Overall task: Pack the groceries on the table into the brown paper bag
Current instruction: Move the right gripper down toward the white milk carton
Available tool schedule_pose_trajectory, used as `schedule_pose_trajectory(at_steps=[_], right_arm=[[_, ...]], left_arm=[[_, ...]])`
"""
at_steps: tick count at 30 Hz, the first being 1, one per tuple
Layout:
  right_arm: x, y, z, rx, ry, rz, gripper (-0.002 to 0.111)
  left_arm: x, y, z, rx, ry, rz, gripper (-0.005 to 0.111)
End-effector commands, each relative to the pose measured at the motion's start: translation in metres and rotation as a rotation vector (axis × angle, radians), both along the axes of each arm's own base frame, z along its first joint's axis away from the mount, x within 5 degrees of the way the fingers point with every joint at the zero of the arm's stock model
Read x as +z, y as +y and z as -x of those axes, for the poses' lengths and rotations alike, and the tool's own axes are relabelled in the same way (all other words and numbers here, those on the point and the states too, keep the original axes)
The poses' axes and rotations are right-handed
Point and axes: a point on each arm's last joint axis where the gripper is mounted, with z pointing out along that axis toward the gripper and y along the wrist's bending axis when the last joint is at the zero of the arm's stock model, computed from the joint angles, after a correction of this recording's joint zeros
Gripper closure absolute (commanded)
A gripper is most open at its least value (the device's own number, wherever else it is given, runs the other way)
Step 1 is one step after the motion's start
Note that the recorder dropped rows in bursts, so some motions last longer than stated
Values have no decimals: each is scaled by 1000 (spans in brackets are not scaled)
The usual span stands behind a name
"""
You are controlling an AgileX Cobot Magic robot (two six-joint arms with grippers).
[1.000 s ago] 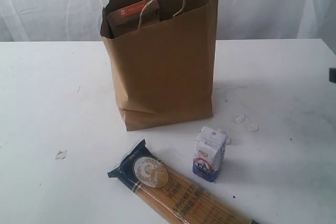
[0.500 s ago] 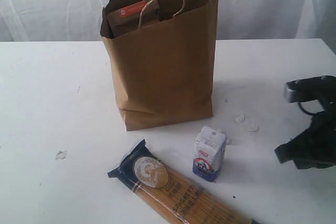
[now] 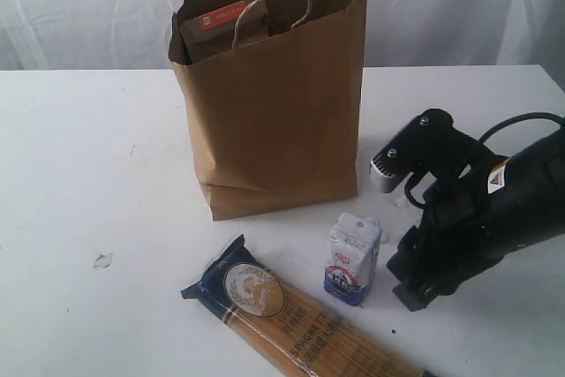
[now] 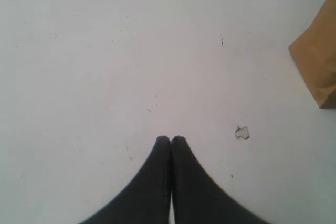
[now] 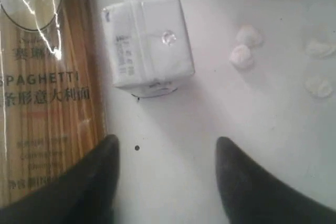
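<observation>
1. The white table (image 3: 88,147) carries everything, and the bag is my landmark on it.
2. The brown paper bag (image 3: 274,112) stands upright near the back of the table with its mouth open. A brown pouch (image 3: 216,19) stands inside against the bag's left wall. The pouch's orange label shows over the rim, its print too small to read.
3. The black right arm (image 3: 494,209) reaches in from the bag's right and slopes down toward the table. The right gripper (image 5: 165,148) hangs with its fingers spread and nothing between them, beside the carton but not touching it.
4. The spaghetti packet (image 3: 291,315) lies flat in front of the bag at a slant. It reads "SPAGHETTI", with Chinese characters just above that word.
5. The small carton (image 3: 353,258) stands upright in front of the bag's right corner, just beside the packet. It is white with a blue-and-red label I cannot read.
6. The left gripper (image 4: 171,140) is pinched closed on nothing, over bare table left of the bag.
7. White scraps (image 5: 244,45) lie to the right of the bag's foot.
</observation>
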Motion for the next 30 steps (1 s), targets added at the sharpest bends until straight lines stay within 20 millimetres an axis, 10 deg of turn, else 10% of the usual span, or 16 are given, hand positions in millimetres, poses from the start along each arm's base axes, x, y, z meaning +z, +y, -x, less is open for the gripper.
schedule_pose_trajectory(at_steps=[1,10,20,30], right_arm=[[11,12,-5,38,-121,-48,35],[-5,39,-17,116,-218,-60,35],[-29,47,-21,132,-143,-19,39],[-14,45,-18,64,-150,-77,77]], left_arm=[[-11,1,-6,27,-44,54,107],[-60,1,-17,69,16,148,107],[-59,2,-18,94,-5,204,107],[-57,2,-19,95,-27,204,107]])
